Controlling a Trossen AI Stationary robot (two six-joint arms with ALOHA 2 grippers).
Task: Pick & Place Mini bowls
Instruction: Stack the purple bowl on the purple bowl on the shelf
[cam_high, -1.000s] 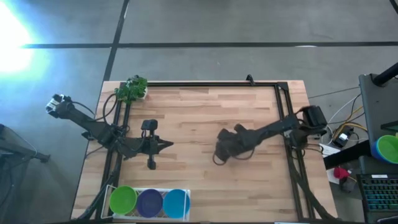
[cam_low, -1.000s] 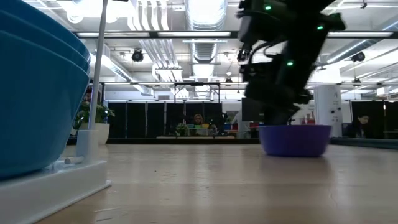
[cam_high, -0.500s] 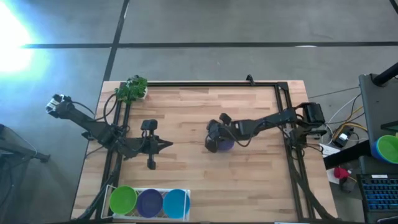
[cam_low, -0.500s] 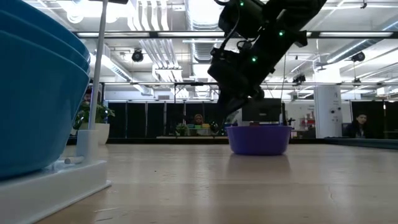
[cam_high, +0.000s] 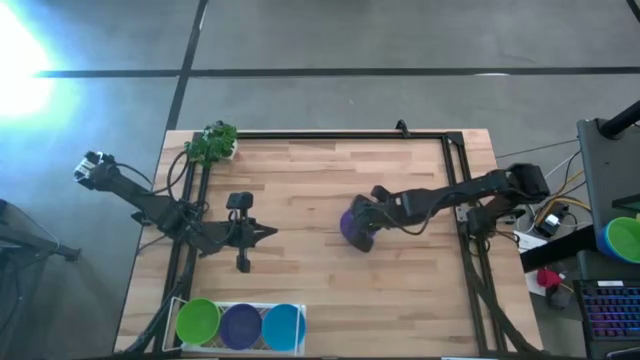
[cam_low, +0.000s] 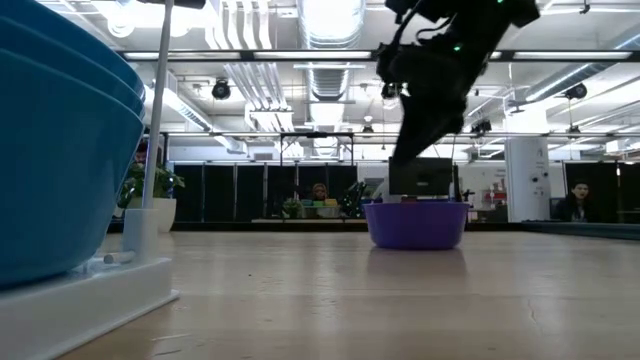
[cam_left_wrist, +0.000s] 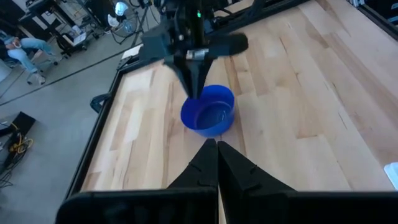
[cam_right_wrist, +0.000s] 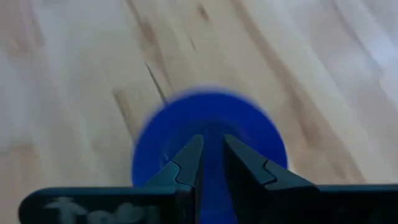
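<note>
Purple mini bowl (cam_high: 354, 224) directly beneath right gripper (cam_high: 366, 222) jaws, apart.

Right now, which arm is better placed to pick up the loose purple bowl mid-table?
Right. Its gripper hangs directly over the purple bowl, fingers nearly closed and pointing down at it. The left gripper sits farther off, fingers shut, aimed across the table.

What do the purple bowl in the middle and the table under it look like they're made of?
The purple bowl looks like smooth moulded plastic: one solid colour, a thin even rim, a slight sheen, though the look alone leaves it open. The table looks like light wood in glued strips, going by the visible grain and plank lines, with a matte finish. The right claw is above the bowl's rim.
</note>
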